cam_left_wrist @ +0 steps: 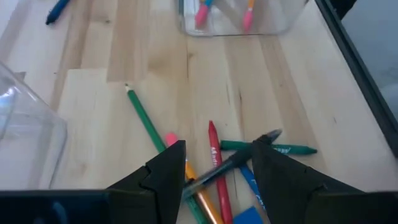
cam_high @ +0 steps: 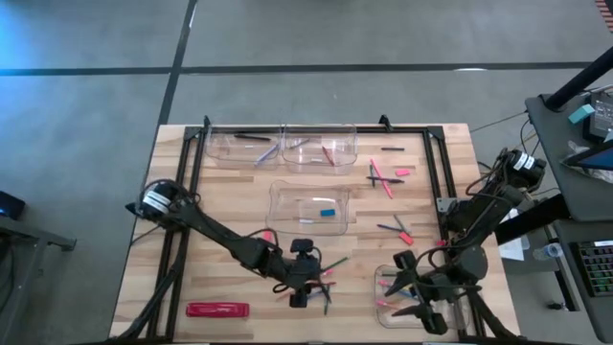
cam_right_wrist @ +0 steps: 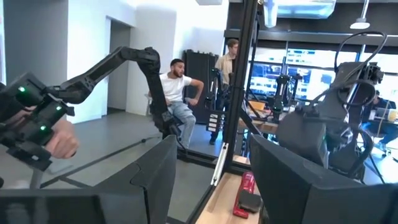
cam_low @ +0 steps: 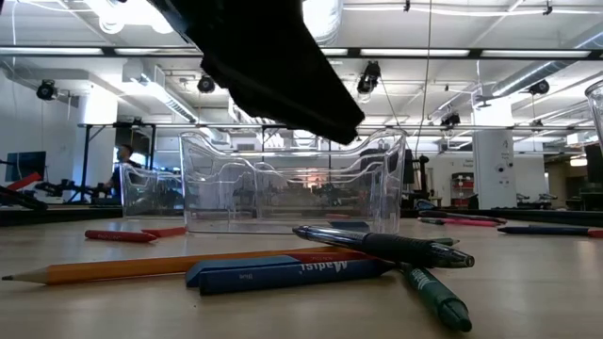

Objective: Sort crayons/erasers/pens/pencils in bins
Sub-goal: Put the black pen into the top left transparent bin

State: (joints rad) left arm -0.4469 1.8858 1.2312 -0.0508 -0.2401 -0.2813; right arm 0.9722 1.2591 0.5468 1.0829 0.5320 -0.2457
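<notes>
Four clear plastic bins (cam_high: 311,206) partly filled; several sticks loose on wooden desk (cam_high: 230,196). My left hand (cam_left_wrist: 214,163) parted, empty, over dark pen (cam_left_wrist: 233,162) in pile. My right hand (cam_right_wrist: 211,168) parted, empty, above near-right bin.

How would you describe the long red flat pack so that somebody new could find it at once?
Start at the table's near edge on the left arm's side. The red pack lies flat there alone, left of the left gripper and its pile of sticks. It is much wider and flatter than any pencil or crayon.
</notes>
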